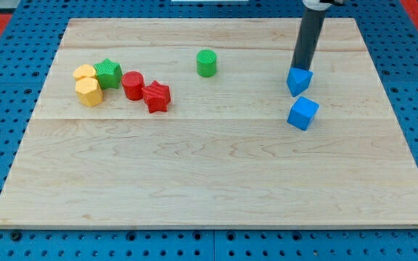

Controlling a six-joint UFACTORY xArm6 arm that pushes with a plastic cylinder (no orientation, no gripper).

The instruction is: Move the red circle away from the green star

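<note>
The red circle point(133, 85) stands at the view's left on the wooden board point(216, 174), just right of the green star point(108, 73) and close to it. A red star point(156, 96) touches the red circle on its right side. My tip point(297, 67) is far off at the view's right, right behind the upper blue block point(300, 81) and touching or nearly touching it. The rod rises up and out of the top of the view.
A yellow heart point(85, 72) and a yellow hexagon point(88, 92) sit left of the green star. A green cylinder point(206, 63) stands near the top middle. A blue cube point(302, 113) lies below the upper blue block.
</note>
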